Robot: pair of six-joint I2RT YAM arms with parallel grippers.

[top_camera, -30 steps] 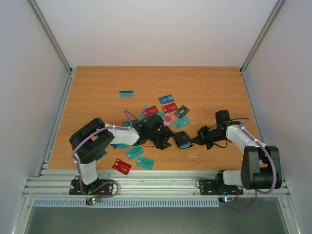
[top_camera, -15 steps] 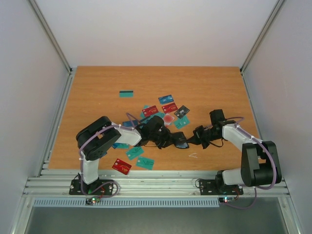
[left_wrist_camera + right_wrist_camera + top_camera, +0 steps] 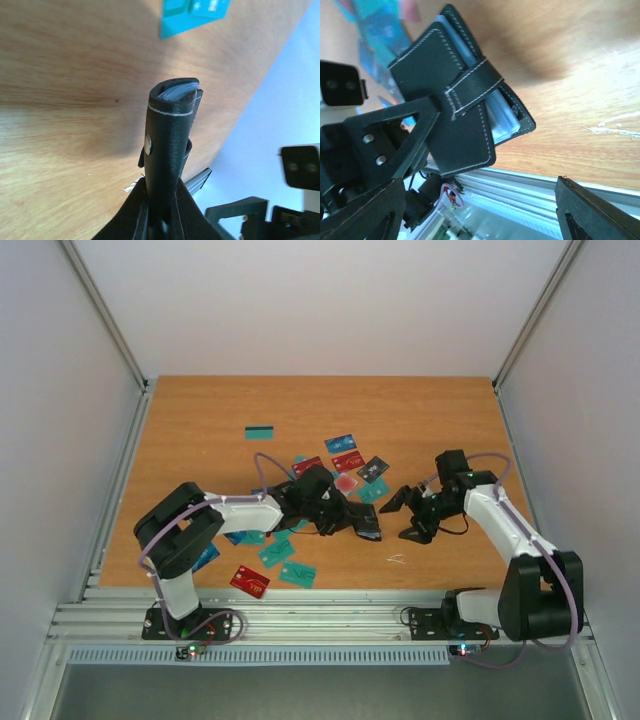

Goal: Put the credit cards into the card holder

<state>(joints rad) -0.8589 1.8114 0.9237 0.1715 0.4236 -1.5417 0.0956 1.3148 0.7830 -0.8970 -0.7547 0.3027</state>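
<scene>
The black card holder (image 3: 366, 527) hangs just above the table's middle, my left gripper (image 3: 352, 524) shut on it. The left wrist view shows the card holder (image 3: 170, 135) edge on, clamped between my left gripper (image 3: 160, 212), pale card edges at its far end. My right gripper (image 3: 407, 517) stands open just right of the holder, apart from it. In the right wrist view the card holder (image 3: 445, 95) has its strap across and pale cards (image 3: 502, 117) inside; my right gripper (image 3: 480, 212) is spread wide below it. Loose credit cards (image 3: 348, 460) lie scattered behind and left of the holder.
A teal card (image 3: 260, 432) lies alone further back. Near the front edge lie teal cards (image 3: 297, 573) and a red card (image 3: 249, 582). A small white scrap (image 3: 397, 559) lies in front of the holder. Teal cards (image 3: 192, 15) show beyond the holder.
My left gripper has shut on the card holder. My right gripper has let go of it, opened wide and risen a little.
</scene>
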